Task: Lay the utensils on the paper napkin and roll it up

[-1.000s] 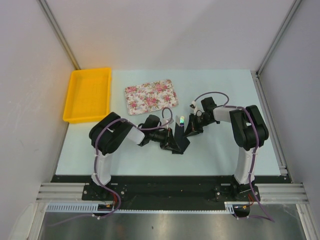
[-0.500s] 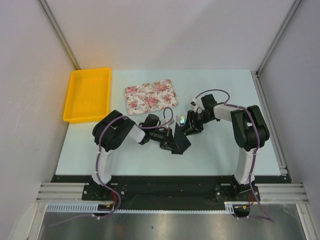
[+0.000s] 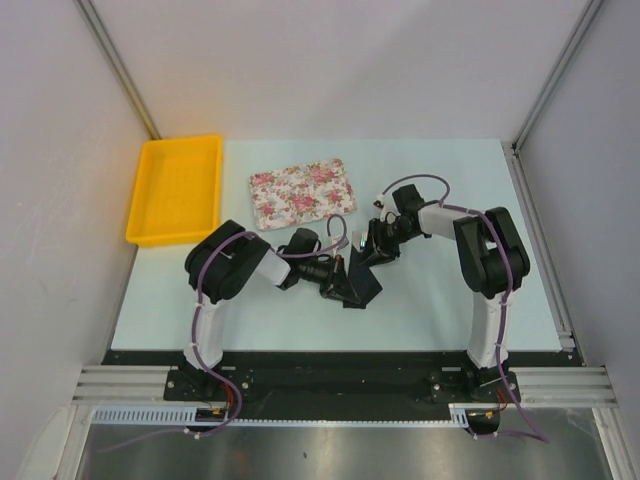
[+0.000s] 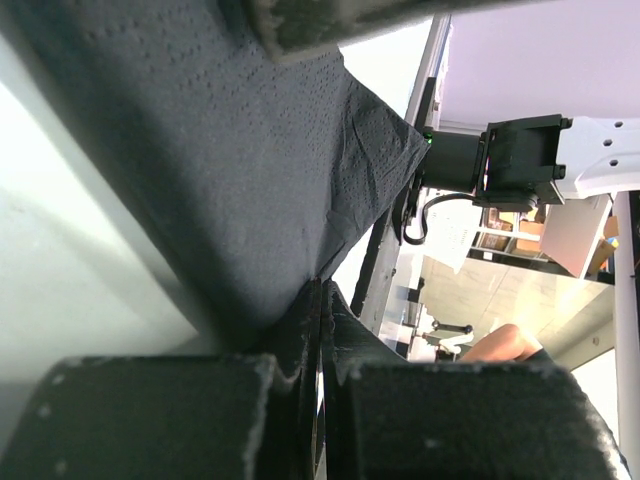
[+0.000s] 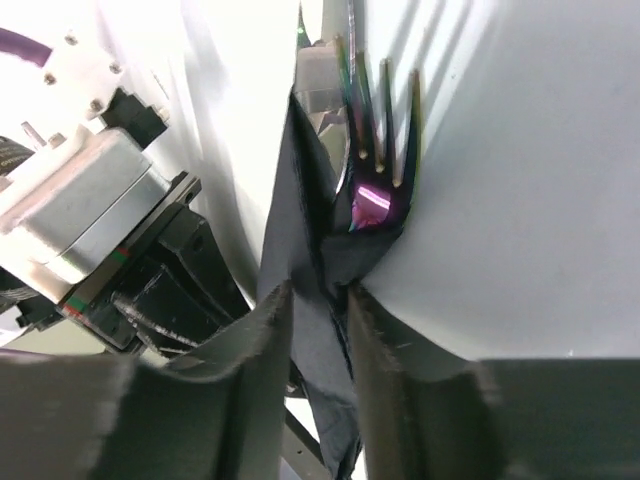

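The pale, smooth counter (image 3: 440, 300) fills the middle of the top view. On it a glossy yellow plastic bin (image 3: 175, 190) sits at upper left and a flat rectangular floral tray (image 3: 302, 193) just right of it; neither has moved.

Below the tray, near frame centre, the paper napkin (image 3: 362, 290) lies on the counter as a folded black sheet. It is matte and thin, and the left wrist view shows its fine dimpled embossing and soft creases.

Over the last second the right arm has moved only slightly, keeping the two wrists close together, with the bright glint still showing between them. That suggests the wrapping is under way rather than finished.

The left end effector (image 4: 321, 300) is pinched narrowly on a napkin corner. The right end effector (image 5: 320, 295) is also nearly closed, clamping a napkin fold.

The fork (image 5: 378, 150), hard polished metal with a purple-green sheen, pokes its four tines out of that fold. Another metal utensil is visible beside it.
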Robot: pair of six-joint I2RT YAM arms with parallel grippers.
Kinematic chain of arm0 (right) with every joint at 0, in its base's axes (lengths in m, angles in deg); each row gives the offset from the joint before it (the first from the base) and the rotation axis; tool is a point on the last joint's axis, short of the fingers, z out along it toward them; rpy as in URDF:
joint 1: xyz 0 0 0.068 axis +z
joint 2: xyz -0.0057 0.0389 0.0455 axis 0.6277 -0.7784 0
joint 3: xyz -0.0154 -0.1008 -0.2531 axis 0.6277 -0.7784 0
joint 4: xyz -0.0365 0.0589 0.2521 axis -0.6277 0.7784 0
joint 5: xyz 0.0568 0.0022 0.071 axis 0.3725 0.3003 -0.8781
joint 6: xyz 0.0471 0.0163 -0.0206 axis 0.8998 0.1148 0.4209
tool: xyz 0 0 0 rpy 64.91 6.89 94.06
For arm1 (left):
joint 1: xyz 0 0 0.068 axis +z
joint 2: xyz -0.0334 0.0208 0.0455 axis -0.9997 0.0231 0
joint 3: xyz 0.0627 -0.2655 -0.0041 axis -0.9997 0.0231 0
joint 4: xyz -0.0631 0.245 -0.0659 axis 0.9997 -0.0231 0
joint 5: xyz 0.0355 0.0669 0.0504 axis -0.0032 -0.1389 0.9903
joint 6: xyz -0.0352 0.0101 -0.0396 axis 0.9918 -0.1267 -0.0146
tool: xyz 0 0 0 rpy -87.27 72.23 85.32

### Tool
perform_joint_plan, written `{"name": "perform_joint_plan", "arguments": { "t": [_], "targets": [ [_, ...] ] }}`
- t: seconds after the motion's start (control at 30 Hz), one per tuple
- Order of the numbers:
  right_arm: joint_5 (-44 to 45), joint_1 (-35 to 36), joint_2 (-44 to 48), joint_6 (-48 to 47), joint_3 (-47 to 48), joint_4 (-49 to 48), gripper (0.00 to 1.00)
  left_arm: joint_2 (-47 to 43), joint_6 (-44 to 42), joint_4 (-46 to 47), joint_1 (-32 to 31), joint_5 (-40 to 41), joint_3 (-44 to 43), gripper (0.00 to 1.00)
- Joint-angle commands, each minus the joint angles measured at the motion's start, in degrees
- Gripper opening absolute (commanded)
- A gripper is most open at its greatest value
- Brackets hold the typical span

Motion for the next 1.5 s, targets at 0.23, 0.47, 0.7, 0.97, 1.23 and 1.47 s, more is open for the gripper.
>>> {"name": "perform_joint_plan", "arguments": {
  "t": [0.23,0.47,0.7,0.97,1.23,1.47],
  "targets": [
    [1.48,-1.79,-4.93,-0.87,-0.30,-0.18,0.00,-4.78,-7.29,-5.13,1.12,9.32,0.06,0.00],
    [-6.96,-3.29,-0.81,-0.78,2.25,-2.91,0.00,-21.65,-19.57,-18.72,4.89,11.60,-4.68,0.39],
    [-7.41,-3.12,5.17,-1.65,1.90,-5.29,0.00,-36.25,-43.81,-43.08,9.82,20.56,-11.44,0.95],
    [-8.72,-2.68,14.66,-4.63,3.22,-4.59,0.00,-50.23,-57.65,-47.67,14.83,33.64,-13.30,1.00],
    [-10.75,0.22,23.89,-16.04,11.47,4.28,0.00,-61.65,-54.05,-47.33,15.01,27.09,-9.80,0.99],
    [-11.98,5.57,35.13,-21.33,13.94,7.11,0.00,-71.75,-49.83,-42.93,15.10,18.39,-5.22,1.00]
  ]
}}
